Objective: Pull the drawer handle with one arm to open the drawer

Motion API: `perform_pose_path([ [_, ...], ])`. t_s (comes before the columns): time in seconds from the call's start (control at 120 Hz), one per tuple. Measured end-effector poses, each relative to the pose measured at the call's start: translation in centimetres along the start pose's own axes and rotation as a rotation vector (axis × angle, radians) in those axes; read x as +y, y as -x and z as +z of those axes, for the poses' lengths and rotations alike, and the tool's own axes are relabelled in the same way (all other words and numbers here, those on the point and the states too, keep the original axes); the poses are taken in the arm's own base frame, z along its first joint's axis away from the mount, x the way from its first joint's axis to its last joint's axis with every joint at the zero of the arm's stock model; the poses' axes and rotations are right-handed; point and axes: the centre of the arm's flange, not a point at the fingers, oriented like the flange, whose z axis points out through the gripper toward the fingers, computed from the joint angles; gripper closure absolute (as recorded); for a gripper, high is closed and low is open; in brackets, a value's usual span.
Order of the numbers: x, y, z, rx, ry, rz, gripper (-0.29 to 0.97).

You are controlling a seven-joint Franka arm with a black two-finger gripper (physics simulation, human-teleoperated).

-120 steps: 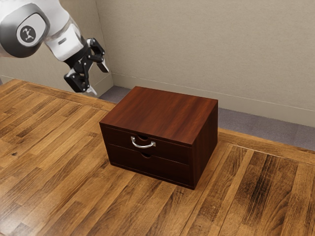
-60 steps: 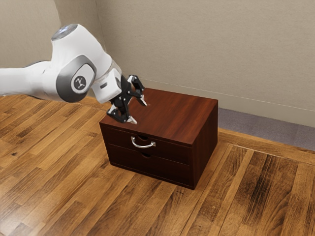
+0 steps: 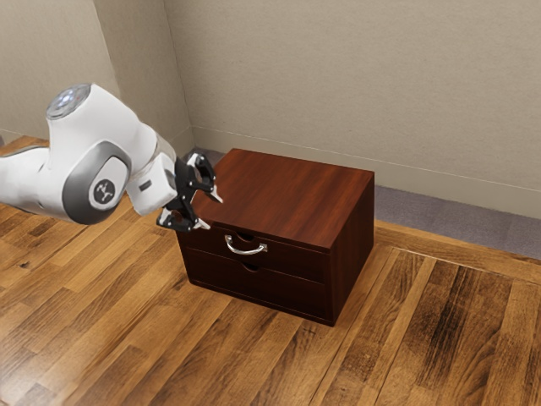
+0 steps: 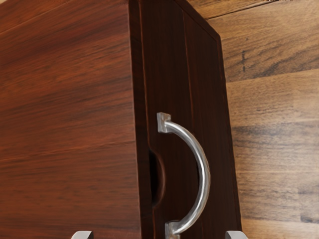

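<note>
Our fingers (image 3: 196, 223) are spread apart and hold nothing. In the exterior view they hang at the upper front corner of the cabinet (image 3: 287, 193), on the side nearer our arm (image 3: 93, 173), which reaches in from nine o'clock. From that view we cannot tell whether the fingers touch the wood or hover just off it.

The handle (image 3: 245, 247) is a curved silver bar fixed to the front of the upper drawer (image 3: 292, 254). It lies at about four o'clock from our fingers, near them but apart. The upper drawer is shut, its front flush with the cabinet's face. A lower drawer (image 3: 279, 286) sits beneath it at six o'clock, with a small notch cut in its top edge, and it is shut too.

In the wrist view the handle (image 4: 198, 172) arcs out from the drawer front, with a dark recess behind it. Two grey fingertips (image 4: 81, 234) show at the edge of that view, well apart, and the handle's nearer end falls between them without touching either. The cabinet's top (image 4: 70, 124) spreads out to one side of the handle.

The cabinet stands on a counter (image 3: 101, 330) of brown planks. A beige wall (image 3: 355, 76) rises at twelve o'clock, with a grey strip (image 3: 456, 216) along its foot.
</note>
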Motion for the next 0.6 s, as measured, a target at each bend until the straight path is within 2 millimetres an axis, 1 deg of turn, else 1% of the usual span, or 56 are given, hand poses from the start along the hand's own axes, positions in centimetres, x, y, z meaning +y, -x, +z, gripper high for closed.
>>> perform_pose_path([
  [0.083, 0.9, -0.8, 0.5, 0.001, 0.005, 0.015, 0.39],
  [0.167, 1.3, -1.5, 1.1, 0.004, 0.008, 0.026, 0.39],
  [0.292, 1.8, -1.7, 3.2, 0.009, 0.036, 0.024, 0.4],
  [0.383, 2.1, -2.2, 4.7, 0.014, 0.055, 0.03, 0.4],
  [0.517, 2.6, -3.3, 6.1, 0.024, 0.069, 0.047, 0.41],
  [0.6, 2.7, -3.4, 6.6, 0.027, 0.072, 0.046, 0.41],
])
